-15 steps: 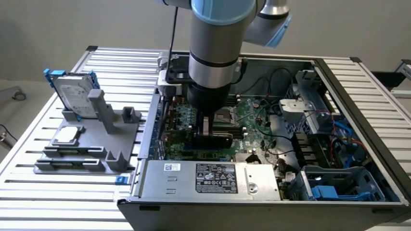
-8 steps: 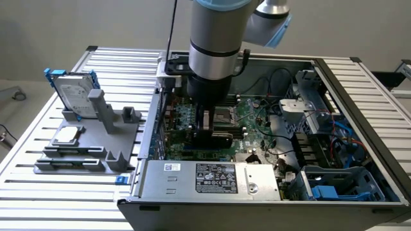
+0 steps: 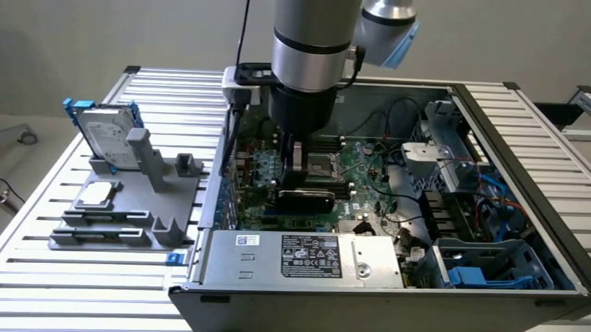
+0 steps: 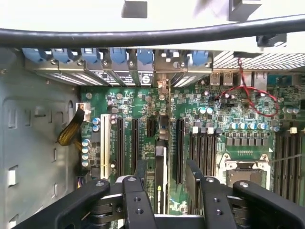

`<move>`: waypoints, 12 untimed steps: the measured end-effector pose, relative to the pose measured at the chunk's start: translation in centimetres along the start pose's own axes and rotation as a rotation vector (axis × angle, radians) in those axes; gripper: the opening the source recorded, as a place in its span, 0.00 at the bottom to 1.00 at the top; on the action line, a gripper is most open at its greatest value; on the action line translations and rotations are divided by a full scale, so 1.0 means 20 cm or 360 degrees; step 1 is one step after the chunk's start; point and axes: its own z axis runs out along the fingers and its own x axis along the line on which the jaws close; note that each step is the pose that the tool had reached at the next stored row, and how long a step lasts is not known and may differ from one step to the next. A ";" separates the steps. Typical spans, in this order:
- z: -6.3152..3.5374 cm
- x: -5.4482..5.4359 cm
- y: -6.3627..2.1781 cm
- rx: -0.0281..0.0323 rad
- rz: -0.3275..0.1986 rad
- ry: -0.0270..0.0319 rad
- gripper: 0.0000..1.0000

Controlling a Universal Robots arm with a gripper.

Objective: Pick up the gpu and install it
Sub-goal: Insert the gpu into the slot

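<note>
The gpu (image 4: 161, 181) is being seen edge-on inside the open computer case (image 3: 369, 308). It is standing upright on the motherboard (image 4: 228, 119) at the case's floor, in line with the long black slots and with the row of blue-clipped bracket openings (image 4: 119, 55) on the case's rear wall. That upright pose is judged to be what the slot is demanding, since the card's lower edge has to be meeting it squarely. The fingers (image 4: 142, 171) of the gripper (image 4: 167, 167) are being held apart on either side of the card. Green board is showing between each finger and the card, so nothing is being clamped. Whether the card is fully seated cannot be told. Outside the case, on the counter (image 3: 55, 277), the hard drive (image 3: 102, 131) is being kept upright in a grey fixture (image 3: 120, 221).
</note>
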 end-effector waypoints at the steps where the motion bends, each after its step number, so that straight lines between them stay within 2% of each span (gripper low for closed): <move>1: -0.012 0.00 0.001 -0.00012 0.0000 0.00004 0.44; 3: -0.021 0.00 0.001 -0.00018 0.0000 0.00000 0.31; 4: -0.021 0.00 0.001 -0.00017 0.0000 -0.00002 0.31; 6: -0.021 0.00 0.001 -0.00018 0.0000 -0.00002 0.20; 7: -0.021 0.00 0.001 -0.00019 0.0000 -0.00001 0.20; 9: -0.021 0.00 0.001 -0.00020 0.0000 0.00001 0.11; 12: -0.021 0.00 0.001 -0.00020 0.0000 0.00000 0.11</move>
